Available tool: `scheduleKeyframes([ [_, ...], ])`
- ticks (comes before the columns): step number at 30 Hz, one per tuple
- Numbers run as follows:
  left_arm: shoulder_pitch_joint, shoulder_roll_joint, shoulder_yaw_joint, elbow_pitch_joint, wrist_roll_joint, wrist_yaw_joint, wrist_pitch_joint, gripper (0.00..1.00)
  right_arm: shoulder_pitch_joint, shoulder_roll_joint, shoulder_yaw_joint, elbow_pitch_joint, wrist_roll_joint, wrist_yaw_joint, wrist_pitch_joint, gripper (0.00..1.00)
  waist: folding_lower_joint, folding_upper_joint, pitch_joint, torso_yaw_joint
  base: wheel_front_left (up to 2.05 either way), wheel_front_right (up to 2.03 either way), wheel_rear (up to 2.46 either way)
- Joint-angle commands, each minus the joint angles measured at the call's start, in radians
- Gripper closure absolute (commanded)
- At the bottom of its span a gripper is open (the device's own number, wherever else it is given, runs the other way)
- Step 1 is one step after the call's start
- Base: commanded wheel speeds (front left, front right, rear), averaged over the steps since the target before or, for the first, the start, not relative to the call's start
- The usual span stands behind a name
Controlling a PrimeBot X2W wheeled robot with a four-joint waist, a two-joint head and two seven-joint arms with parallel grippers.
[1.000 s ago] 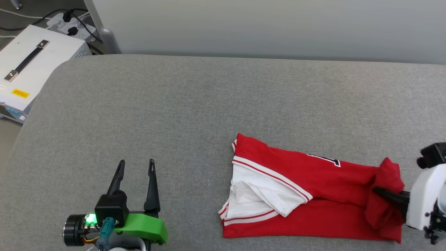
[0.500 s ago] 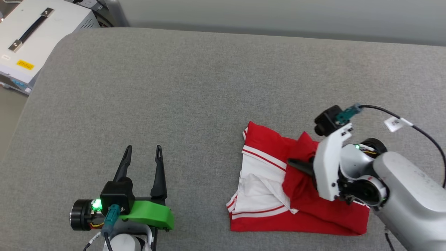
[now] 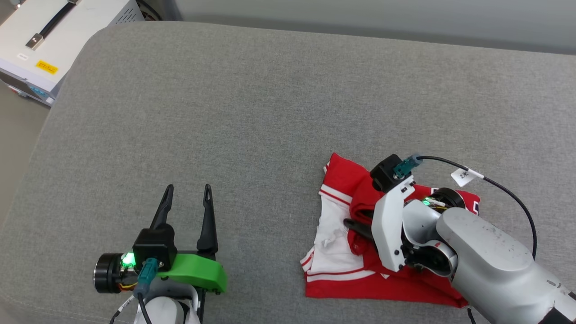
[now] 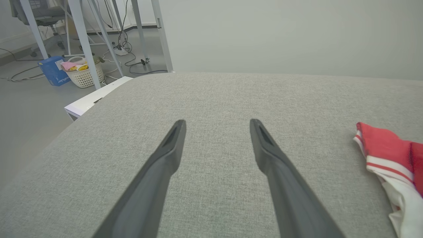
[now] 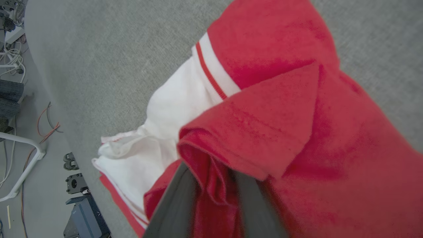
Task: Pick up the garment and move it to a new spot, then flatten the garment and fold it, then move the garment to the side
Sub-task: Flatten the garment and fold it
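one garment [image 3: 360, 290] lies on one grey padded surface [image 3: 247, 112]; of two grippers, the right gripper [image 5: 211, 175] pinches a red fold and the left gripper [image 3: 188, 189] is spread and empty.

It looks like a lab: a white handled equipment case [image 3: 67, 27] at ten o'clock off the grey padded tabletop [image 3: 270, 112], loose cables [image 4: 123, 39] and bare metal frame legs [image 4: 82, 43] on the floor [image 4: 33, 99] at eleven.

Red T-shirt [image 3: 344, 173] with white sleeves and red-and-white striped trim; flecked grey padded surface [image 3: 247, 112]; bright green bracket [image 3: 193, 274] lower left.
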Motion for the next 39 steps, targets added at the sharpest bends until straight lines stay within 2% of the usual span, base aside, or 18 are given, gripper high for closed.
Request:
scheduleKeyframes([
  [1,0.003,-0.007,0.007,0.005,0.008,-0.006,-0.006,0.00,-0.002,-0.011,0.015,-0.005,-0.004,-0.002,-0.038,0.00,0.0000,-0.0001,-0.029,-0.020,0.00,0.00,0.00],
  [5,0.026,-0.004,0.025,0.010,0.011,-0.013,-0.006,0.00,-0.004,-0.068,0.008,-0.077,-0.033,-0.002,-0.192,0.00,0.0000,-0.0001,-0.072,-0.051,0.00,0.00,0.00],
  [9,0.042,0.000,0.043,0.008,0.013,-0.022,-0.006,0.00,0.010,-0.117,-0.070,-0.111,-0.126,-0.002,-0.383,0.00,0.0000,-0.0001,-0.109,-0.085,0.00,0.00,0.00],
  [12,0.054,0.003,0.054,0.004,0.015,-0.026,-0.006,0.00,0.047,-0.123,-0.176,-0.107,-0.220,-0.002,-0.523,0.00,0.0000,-0.0001,-0.135,-0.110,0.00,0.00,0.00],
  [17,0.071,0.006,0.071,0.000,0.016,-0.035,-0.006,0.00,0.142,-0.091,-0.371,-0.120,-0.336,-0.002,-0.659,0.00,0.0000,-0.0001,-0.161,-0.143,0.00,0.00,0.00],
  [21,0.080,0.005,0.081,-0.005,0.015,-0.038,-0.006,0.00,0.230,-0.064,-0.516,-0.174,-0.411,-0.002,-0.697,0.00,0.0000,-0.0001,-0.173,-0.161,0.00,0.00,0.00],
  [28,0.108,0.000,0.106,-0.023,0.008,-0.039,-0.006,0.00,0.435,0.028,-0.757,-0.333,-0.538,-0.002,-0.711,0.00,0.0000,-0.0001,-0.190,-0.181,0.00,0.00,0.00],
  [32,0.124,-0.002,0.111,-0.030,0.008,-0.042,-0.006,0.00,0.540,0.081,-0.835,-0.412,-0.579,-0.002,-0.711,0.00,0.0000,-0.0001,-0.196,-0.181,0.00,0.00,0.00],
  [39,0.142,-0.007,0.116,-0.033,0.011,-0.042,-0.006,0.00,0.668,0.131,-0.868,-0.438,-0.608,-0.002,-0.711,0.00,0.0000,-0.0001,-0.197,-0.174,0.00,0.00,0.00],
])
